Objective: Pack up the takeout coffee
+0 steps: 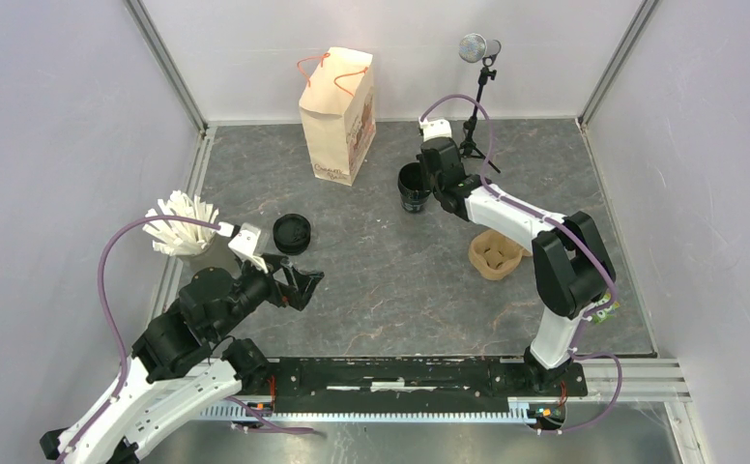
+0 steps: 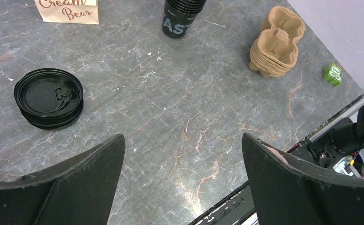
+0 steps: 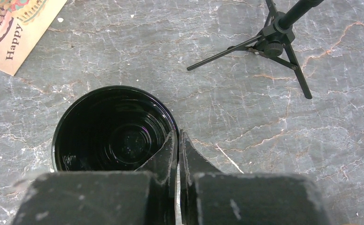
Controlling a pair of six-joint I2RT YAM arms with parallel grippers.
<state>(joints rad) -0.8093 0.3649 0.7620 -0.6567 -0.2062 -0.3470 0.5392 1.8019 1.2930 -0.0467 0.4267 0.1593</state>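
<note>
**Figure. Packing the takeout coffee: opening stage, overhead view with both wrist views.**

The stack of cups [image 1: 411, 193] stands upright and lidless on the table [image 1: 381, 309] at about 12 o'clock, near the paper bag [image 1: 337, 116], which stands at 11 o'clock. The stack of lids [image 2: 49, 97] lies well apart from the cups, at 9 o'clock. The nested pulp carriers [image 1: 495, 253] sit at 3 o'clock with nothing in them.

The right gripper [image 3: 178, 152] is placed at the 3 o'clock edge of the stack. One finger is seen inside the mouth and the other outside the wall, drawn almost together. The rim of the top cup appears to be pinched between them, though the contact itself is hidden by the fingers.

The left gripper [image 1: 305, 287] is spread wide and holds nothing. It hovers above the table just to the 5 o'clock side of the lids.

The step in hand is judged to be the taking of one cup from the stack; no cup has been lidded, seated in a carrier or bagged.

For the next move, a straight upward pull is called for, so that the top cup is freed without the cups below being dragged along or the stack tipped toward the bag. The freed cup would then have to be set down upright within reach of the left arm, so that a single lid can be peeled from its pile and pressed on.
</note>
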